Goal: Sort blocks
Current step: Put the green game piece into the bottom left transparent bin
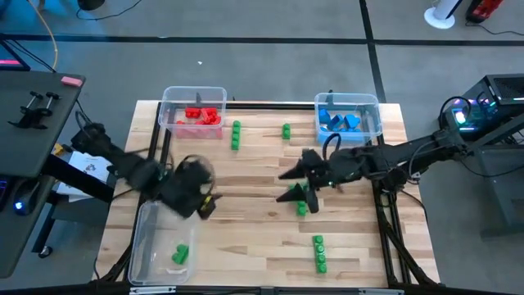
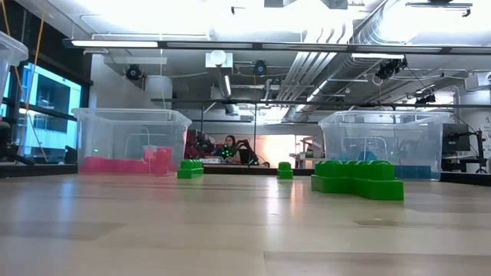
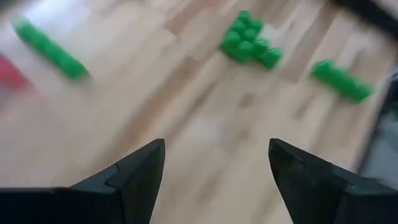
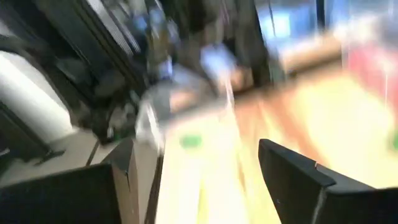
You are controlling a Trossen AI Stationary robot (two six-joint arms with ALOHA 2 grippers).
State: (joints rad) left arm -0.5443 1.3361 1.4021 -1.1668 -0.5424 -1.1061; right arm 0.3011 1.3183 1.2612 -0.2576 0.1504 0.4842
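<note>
Green blocks lie on the wooden table: a strip [image 1: 236, 135] and a small one [image 1: 286, 131] at the far side, a cluster [image 1: 304, 206] in the middle, and a strip [image 1: 319, 252] near the front edge. In the low view the cluster [image 2: 357, 178] rests flat on the table. My right gripper [image 1: 288, 185] is open over the table's middle, just beside the cluster, with nothing between its fingers [image 4: 196, 162]. My left gripper [image 1: 203, 197] is open and empty [image 3: 214, 162] over the table's left part, next to the near-left bin.
A clear bin with red blocks [image 1: 194, 113] stands at the far left and a clear bin with blue blocks [image 1: 348, 117] at the far right. A clear bin [image 1: 155, 242] holding one green block [image 1: 180, 254] stands at the near left. Bare wood lies between them.
</note>
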